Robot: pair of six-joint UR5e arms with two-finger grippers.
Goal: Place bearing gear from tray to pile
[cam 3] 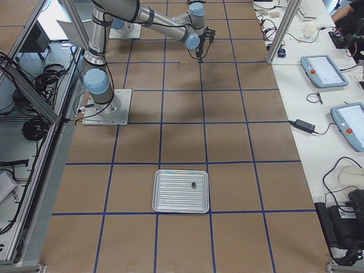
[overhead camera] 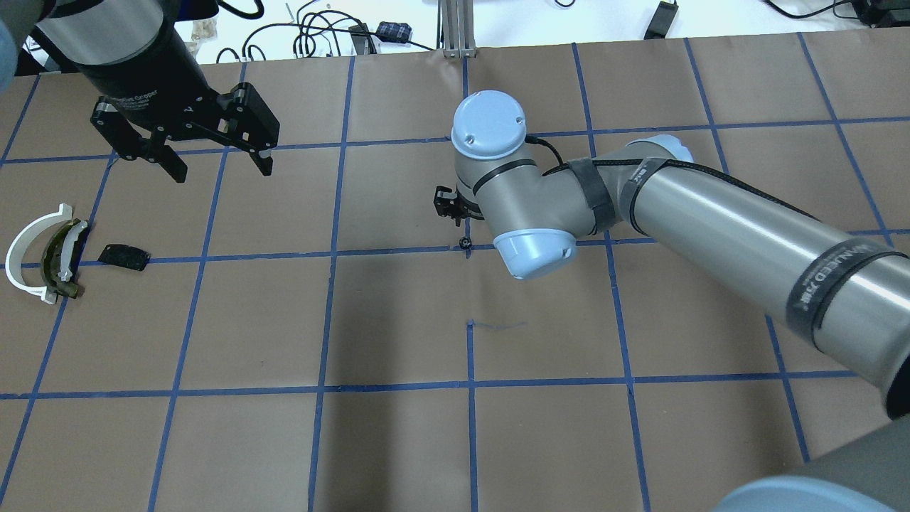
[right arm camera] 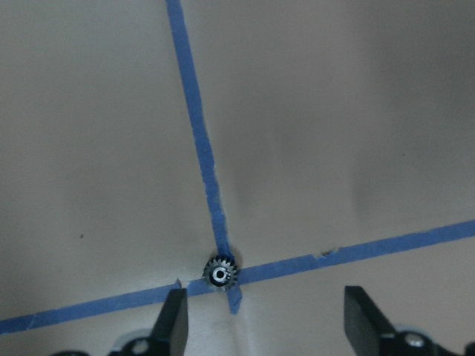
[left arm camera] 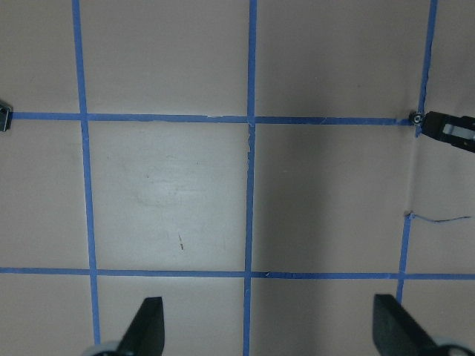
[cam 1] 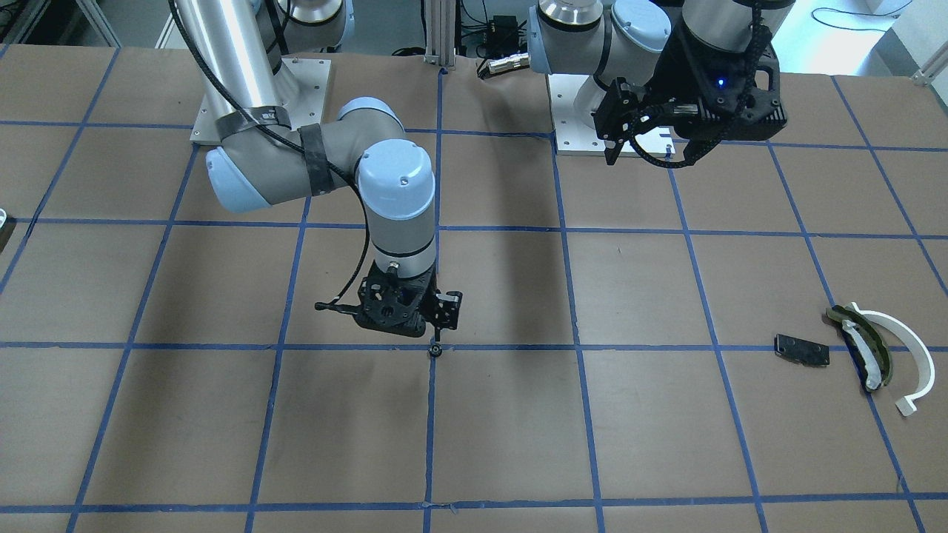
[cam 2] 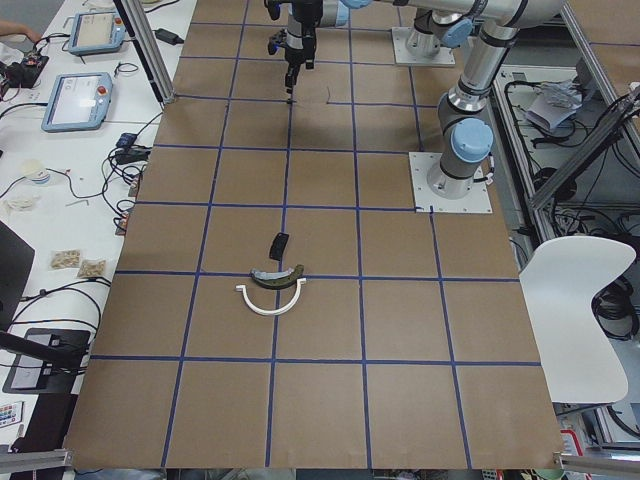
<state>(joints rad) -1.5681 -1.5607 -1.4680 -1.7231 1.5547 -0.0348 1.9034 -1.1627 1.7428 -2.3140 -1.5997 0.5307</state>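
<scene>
The tray (cam 3: pixel 181 211) at the right end holds one small round part (cam 3: pixel 193 184). The bearing gear (right arm camera: pixel 220 274) lies flat on the blue tape cross (right arm camera: pixel 236 276) mid-table, hole up, well apart from the pile (cam 1: pixel 866 348). The right gripper (right arm camera: pixel 267 319) hangs wide open over it. The left gripper (overhead camera: pixel 222 171) is wide open and empty.

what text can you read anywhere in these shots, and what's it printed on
"Gripper": faint print on the body of the black two-finger left tool; the word before it is blurred.
"MANUED": probably, in white letters on the wide black band around the silver right arm tube; the smaller line beside it is unreadable.
Narrow black elbow strap: print too blurred.
Blue-framed tablet screens: too small to read.
</scene>
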